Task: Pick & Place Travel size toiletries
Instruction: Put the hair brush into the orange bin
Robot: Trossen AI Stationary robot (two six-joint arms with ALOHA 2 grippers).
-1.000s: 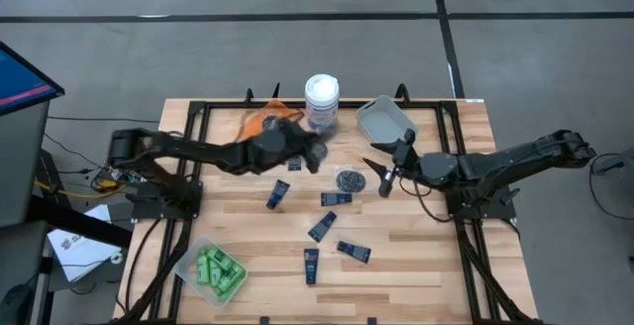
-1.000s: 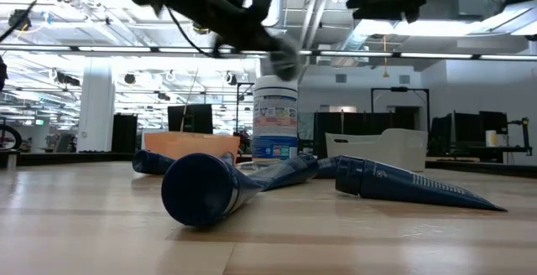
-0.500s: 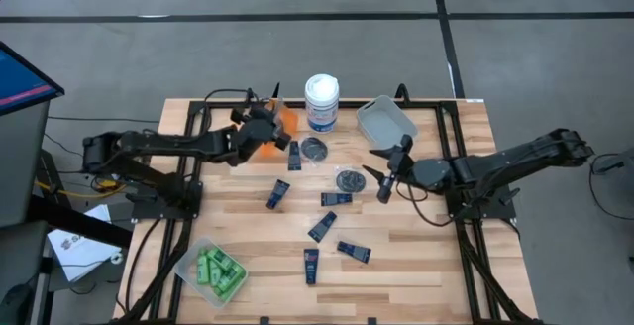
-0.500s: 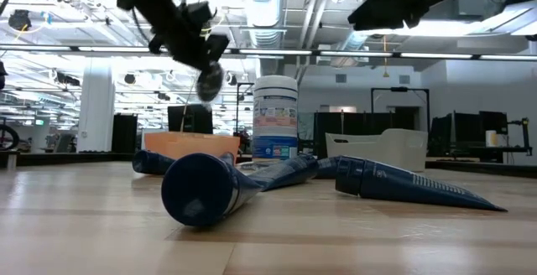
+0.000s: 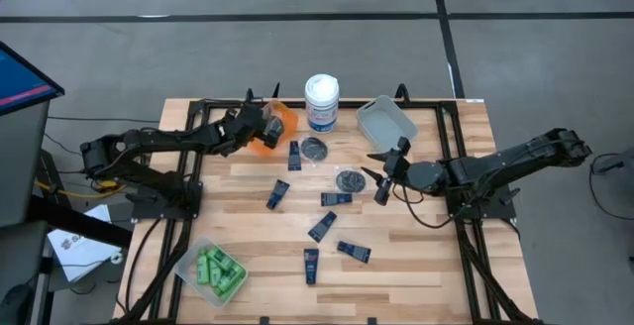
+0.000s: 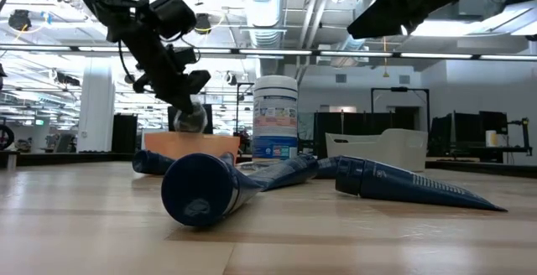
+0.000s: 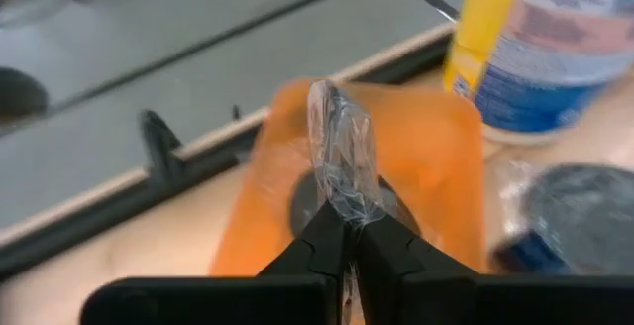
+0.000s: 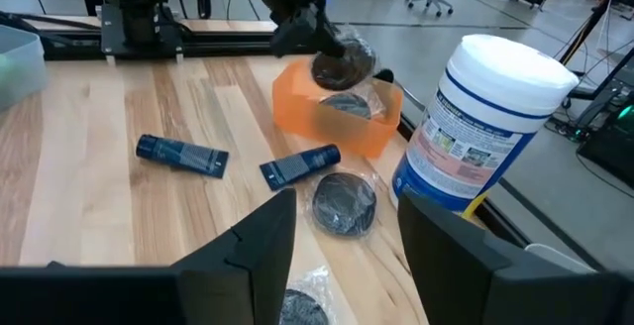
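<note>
While hanging over the orange bin (image 5: 280,123), the left tool (image 7: 344,234) pinches a wrapped pot (image 7: 342,162).

Pale wood-plank table (image 5: 416,266) under a black tube frame. Translucent orange plastic bin (image 5: 278,121); light grey plastic bin (image 5: 386,120); clear bin (image 5: 188,263) of bright green little bottles (image 5: 218,269). Dark navy flat tubes (image 5: 311,264) — pale marks. White tub (image 5: 321,102) — blue label.
</note>
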